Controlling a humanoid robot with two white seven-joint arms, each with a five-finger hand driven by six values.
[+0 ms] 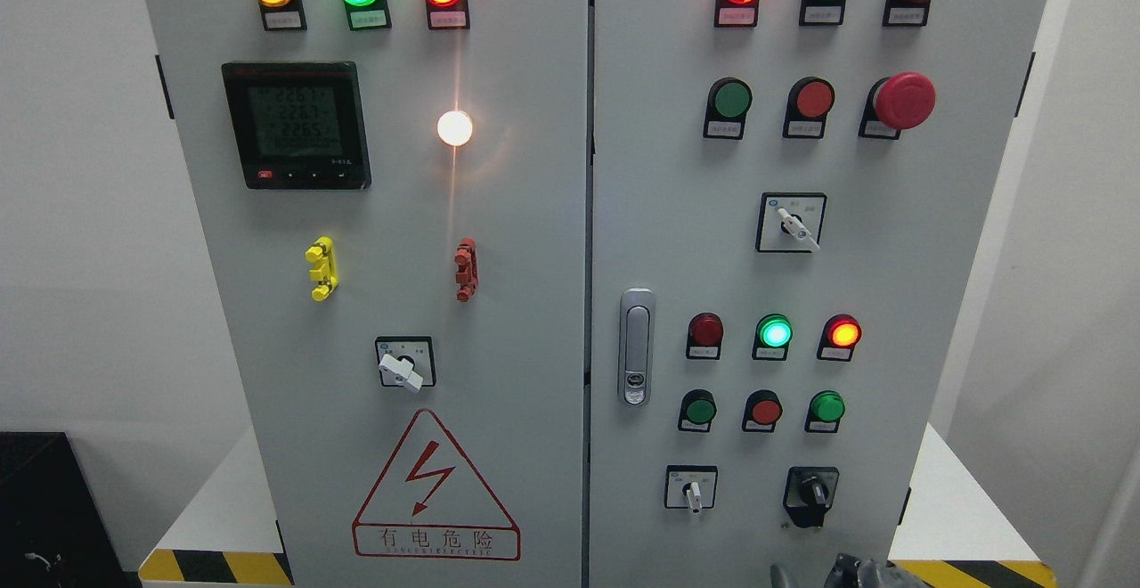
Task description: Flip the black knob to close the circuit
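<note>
The black knob [811,488] sits on a black plate low on the right door of the grey control cabinet [534,303], its pointer standing about upright. Straight below it, dark fingertips of my right hand [842,572] peek over the bottom edge, a short way under the knob and not touching it. The rest of that hand is cut off by the frame. My left arm does not show anywhere.
A white rotary switch [692,490] is left of the black knob. Above are rows of push buttons and lit lamps, a red emergency stop [903,100], and a door latch [636,347]. The left door carries a meter [297,125] and a white switch [403,365].
</note>
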